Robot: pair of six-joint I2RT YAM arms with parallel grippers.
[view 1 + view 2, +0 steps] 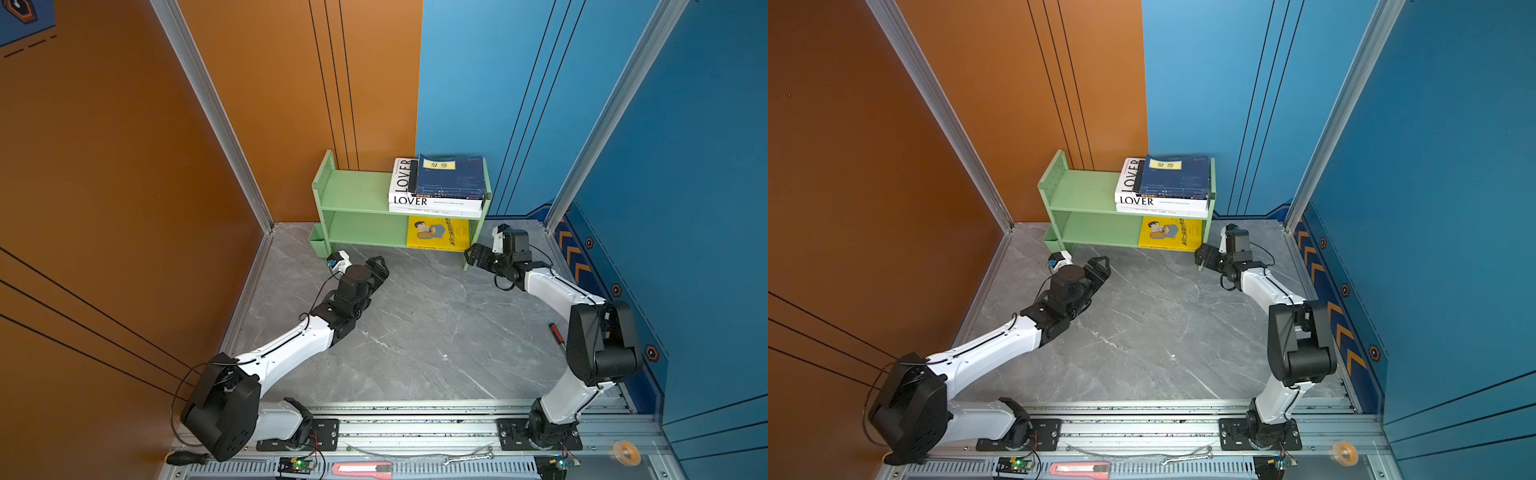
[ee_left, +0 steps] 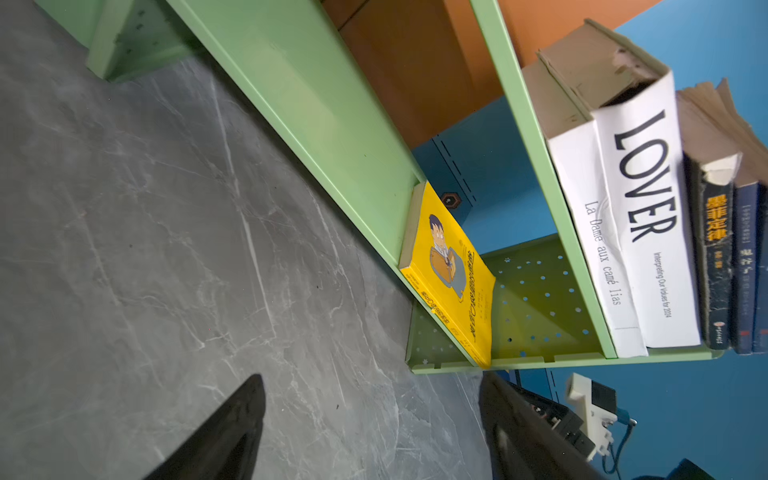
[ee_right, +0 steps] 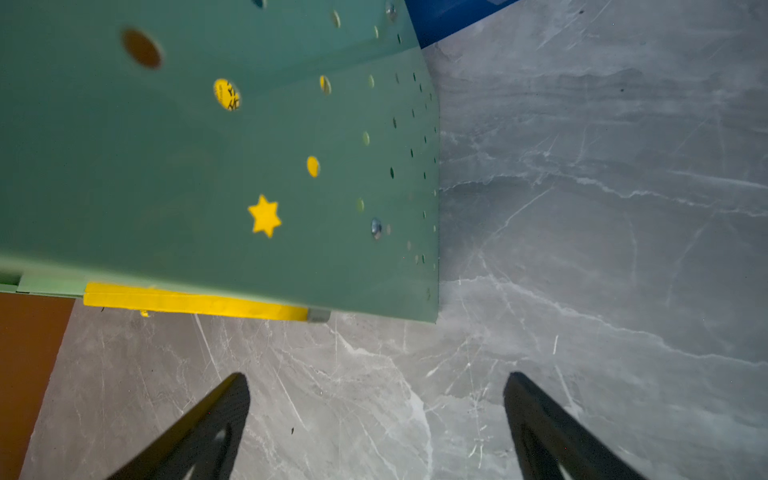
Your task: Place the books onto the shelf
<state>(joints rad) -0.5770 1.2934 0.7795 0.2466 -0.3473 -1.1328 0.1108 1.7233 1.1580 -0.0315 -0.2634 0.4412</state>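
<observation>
Books (image 1: 451, 176) on shelf (image 1: 357, 191); left gripper (image 1: 379, 265) spread, in front; right gripper (image 1: 469, 254) spread, beside shelf end.

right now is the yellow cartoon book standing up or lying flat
Lying flat: the yellow cartoon-cover book rests cover up on the shelf's lower tier, spine facing forward.

At the centre of a top view the shelf (image 1: 357, 195) is pale green — yellow cartoon-cover book (image 1: 438, 233) below, navy yellow-labelled book (image 1: 451, 174) above. Marble-grey, white-veined table (image 1: 415, 332); my fingers (image 3: 216, 407) black.
</observation>
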